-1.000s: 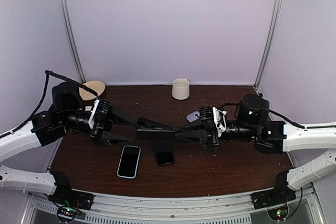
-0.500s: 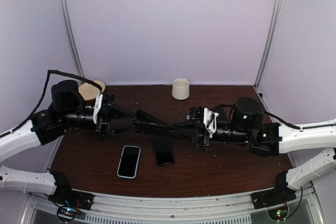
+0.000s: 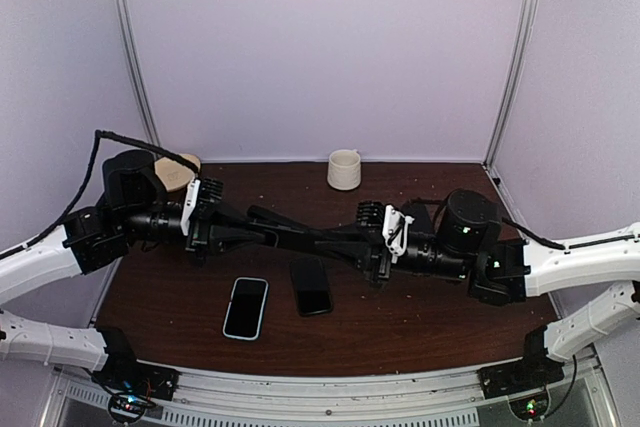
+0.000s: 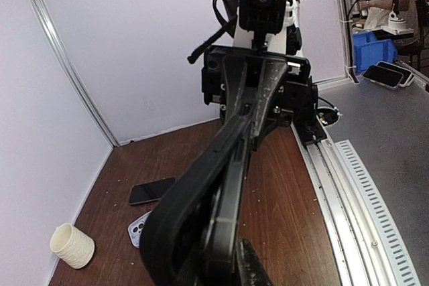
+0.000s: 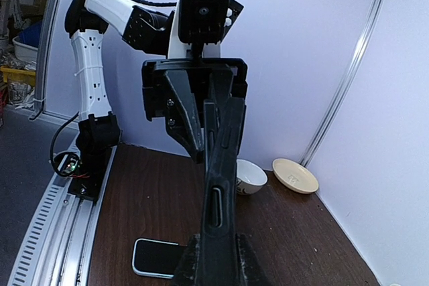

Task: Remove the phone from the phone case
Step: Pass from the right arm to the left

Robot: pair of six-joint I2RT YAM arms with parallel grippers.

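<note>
A black phone case (image 3: 300, 239) hangs edge-on above the table, stretched between my two grippers. My left gripper (image 3: 248, 231) is closing on its left end and my right gripper (image 3: 338, 245) is shut on its right end. In the left wrist view the phone case (image 4: 221, 185) runs away from my fingers (image 4: 253, 267) toward the right gripper (image 4: 258, 98). In the right wrist view the case edge (image 5: 221, 165) shows a slot. Whether the phone sits inside the case I cannot tell.
A black phone (image 3: 312, 287) and a phone with a light rim (image 3: 246, 307) lie flat on the brown table (image 3: 420, 317) below the case. A white cup (image 3: 344, 169) stands at the back, a tan dish (image 3: 180, 169) at back left. A white bowl (image 5: 251, 176) is near the dish (image 5: 295, 175).
My left gripper is closing onto the case's left end. Both arms have shifted toward the back, and the case now stands more edge-on, clear of the phones below.
</note>
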